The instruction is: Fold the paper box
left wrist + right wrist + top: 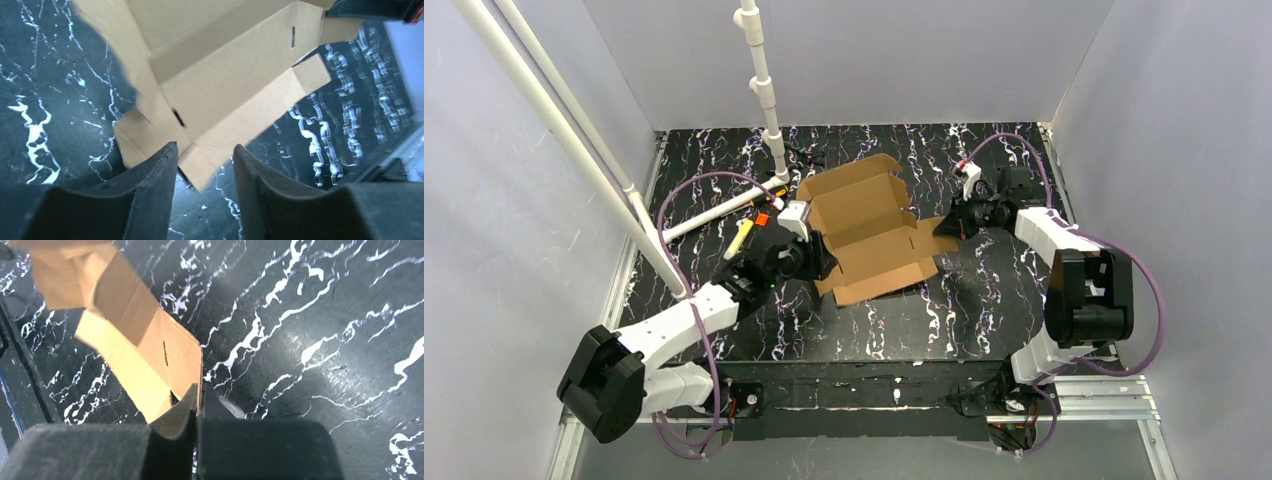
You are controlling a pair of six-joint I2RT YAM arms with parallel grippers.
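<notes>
The paper box (869,228) is a brown cardboard die-cut piece lying partly folded in the middle of the black marbled table, its far flaps raised. My left gripper (816,252) sits at the box's left edge; in the left wrist view its fingers (160,170) stand apart, and a corner of the paper box (220,95) lies just beyond them, not between them. My right gripper (947,226) is at the box's right side. In the right wrist view it (199,396) is shut on the thin edge of a raised flap of the paper box (145,350).
White pipes (764,90) rise at the back left, one lying on the table near the left arm. A small black-and-orange marker (762,205) and a yellow item (740,238) lie left of the box. Grey walls enclose the table (874,320).
</notes>
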